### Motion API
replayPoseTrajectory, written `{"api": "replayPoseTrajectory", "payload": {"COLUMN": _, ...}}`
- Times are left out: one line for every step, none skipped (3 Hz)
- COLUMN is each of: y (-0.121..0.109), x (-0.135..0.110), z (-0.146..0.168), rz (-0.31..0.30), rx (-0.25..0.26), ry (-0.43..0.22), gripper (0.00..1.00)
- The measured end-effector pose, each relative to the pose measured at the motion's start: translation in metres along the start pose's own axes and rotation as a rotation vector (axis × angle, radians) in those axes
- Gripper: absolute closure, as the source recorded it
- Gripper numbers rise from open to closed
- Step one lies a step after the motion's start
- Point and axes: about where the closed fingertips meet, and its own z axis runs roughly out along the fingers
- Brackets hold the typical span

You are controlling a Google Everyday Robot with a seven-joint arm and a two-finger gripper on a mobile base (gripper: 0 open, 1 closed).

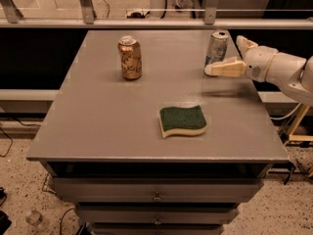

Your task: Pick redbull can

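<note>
The gripper [226, 57] is hovering at the far right, fingers apart around the redbull can [216, 47]; nothing is being gripped yet, so closing and lifting are remaining.

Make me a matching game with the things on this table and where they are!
Things:
1. redbull can
2. copper-orange can
3. sponge
4. gripper

Places:
A. front middle of the table
B. back left
C. right edge, open, beside a can
D. back right

Pairs: 1-D, 2-B, 3-A, 4-C
</note>
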Motion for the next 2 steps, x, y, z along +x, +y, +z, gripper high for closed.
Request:
{"api": "replayPoseTrajectory", "payload": {"y": -0.0008, "x": 0.0008, "z": 0.0031, "rz": 0.003, "rx": 0.0, "ry": -0.004, "gripper": 0.03}}
{"api": "replayPoseTrajectory", "payload": {"y": -0.0011, "x": 0.0014, "z": 0.0081, "rz": 0.001, "rx": -0.001, "ry": -0.007, "gripper": 0.21}}
